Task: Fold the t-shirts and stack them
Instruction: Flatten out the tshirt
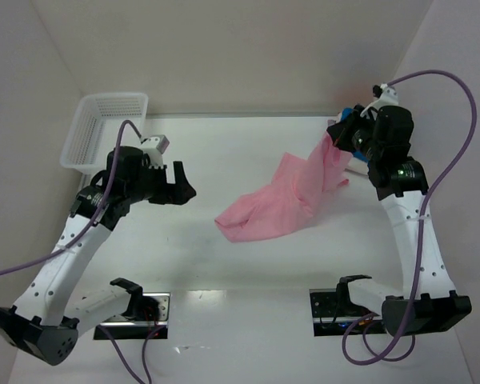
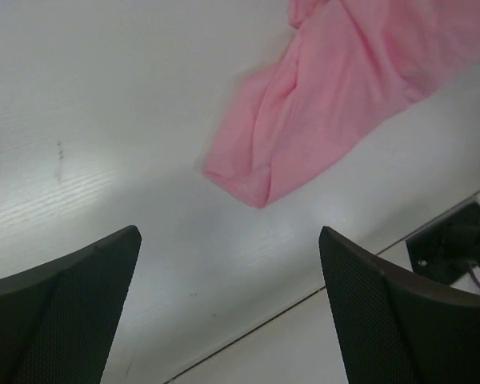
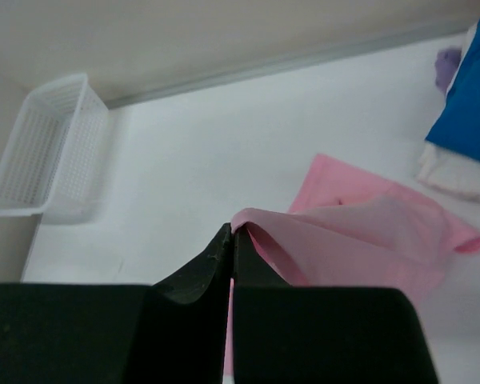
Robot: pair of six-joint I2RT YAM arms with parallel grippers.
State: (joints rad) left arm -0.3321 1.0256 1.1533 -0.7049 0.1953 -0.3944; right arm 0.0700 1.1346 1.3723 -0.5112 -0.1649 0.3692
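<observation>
- Grip firm: right gripper (image 3: 232, 234), raised far right, pinches pink t-shirt (image 1: 280, 204).
- Left gripper (image 1: 185, 182) hovers over the table (image 1: 224, 144), elbow bent, jaws spread wide, empty.

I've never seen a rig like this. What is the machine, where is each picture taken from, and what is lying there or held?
Two robot arms are bolted to a table, each ending in a two-finger gripper. One picture looks down from above and behind them; the other two come from cameras on the wrists. The right gripper is shut on the pink t-shirt, lifting one end while the rest lies on the table. The left gripper is open and empty. A white mesh basket sits far left; a blue shirt lies at the far right.
</observation>
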